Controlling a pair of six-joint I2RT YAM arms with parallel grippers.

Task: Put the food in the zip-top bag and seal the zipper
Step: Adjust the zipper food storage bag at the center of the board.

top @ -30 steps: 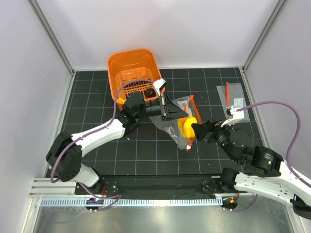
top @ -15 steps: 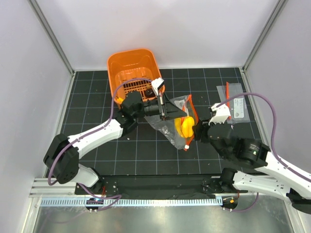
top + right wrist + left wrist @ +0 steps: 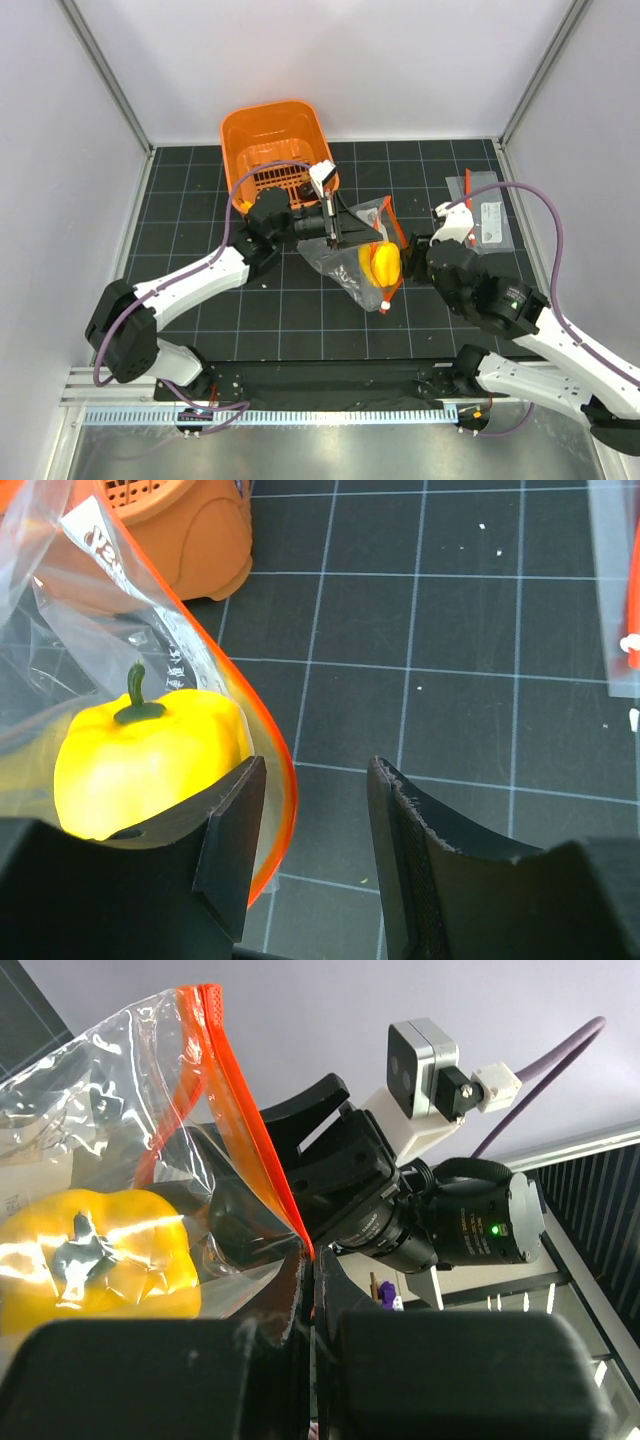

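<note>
The overhead view shows the bench [image 3: 200, 300], an orange basket [image 3: 270, 140] at its rear, and the bag [image 3: 335, 265] held between both arms, just in front of the basket. Inside it we see a yellow pepper [image 3: 150, 750]. Only the left wrist view shows the left jaws clenched on the bag's film at the zipper [image 3: 250, 1130]. Only the right wrist view shows the right jaws released, parted beside the bag.

The left claw [image 3: 310, 1305], blurred, covers the zip-top bag [image 3: 110, 1100] edge it seemingly pinches.
</note>
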